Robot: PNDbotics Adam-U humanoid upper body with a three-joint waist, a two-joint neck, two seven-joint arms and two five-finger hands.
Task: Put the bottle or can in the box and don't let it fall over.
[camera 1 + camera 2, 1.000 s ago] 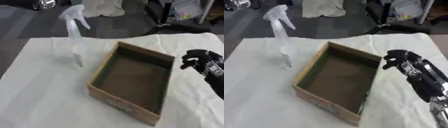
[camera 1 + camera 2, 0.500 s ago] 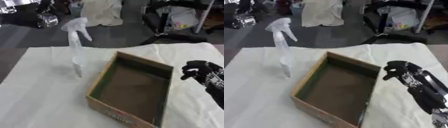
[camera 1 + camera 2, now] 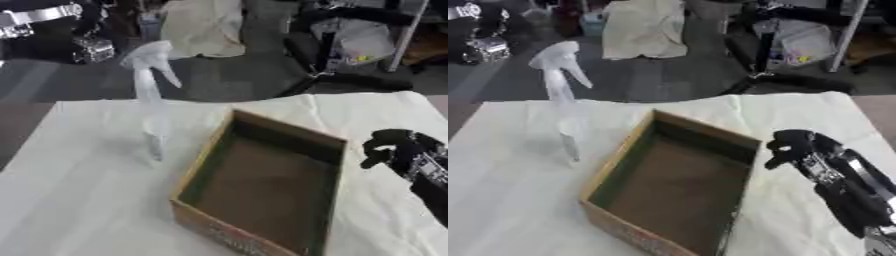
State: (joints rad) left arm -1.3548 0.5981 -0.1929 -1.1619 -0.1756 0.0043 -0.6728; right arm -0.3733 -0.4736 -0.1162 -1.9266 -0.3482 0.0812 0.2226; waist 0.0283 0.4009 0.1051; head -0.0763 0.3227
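Clear spray bottle (image 3: 151, 102) upright on table (image 3: 79, 200), 10 o'clock of cardboard box (image 3: 262, 187); box print unreadable. Right robot hand (image 3: 791, 146) at 3 o'clock, fingers curled, empty.

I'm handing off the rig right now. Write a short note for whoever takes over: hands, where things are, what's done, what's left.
Right hand: fingers curled, holding nothing, just right of the box.
Left hand: at the upper left, beyond the table.
Spray bottle: clear, upright on the white cloth, left of the box, apart from it.
Box: open, nothing in it.
Done: nothing yet; bottle ungrasped.
Left: grasp the bottle, lift it over the near wall, set it upright inside.
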